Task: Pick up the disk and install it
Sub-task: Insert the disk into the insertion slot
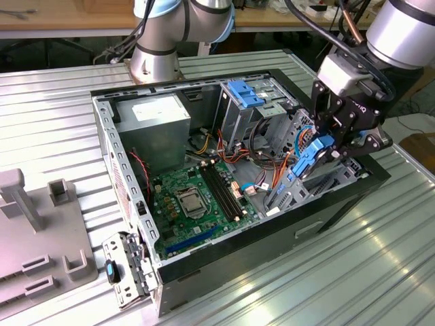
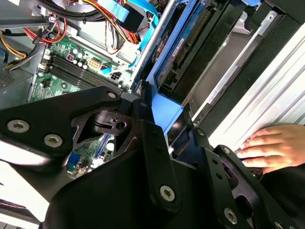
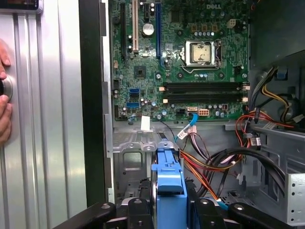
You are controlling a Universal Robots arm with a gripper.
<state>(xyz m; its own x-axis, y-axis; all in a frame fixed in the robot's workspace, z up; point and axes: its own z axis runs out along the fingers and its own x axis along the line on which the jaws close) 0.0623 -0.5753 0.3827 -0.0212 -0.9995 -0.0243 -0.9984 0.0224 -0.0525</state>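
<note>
Disk (image 1: 316,155), pinched at its blue rails by the gripper (image 3: 169,212), hangs tilted over the open computer case (image 1: 204,265), its dark body mostly hidden.

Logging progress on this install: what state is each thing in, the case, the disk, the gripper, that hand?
computer case, open, side panel off.
disk, held tilted over the case's drive bay.
gripper, shut on the disk.
hand, holding a round black knob on the table.
</note>
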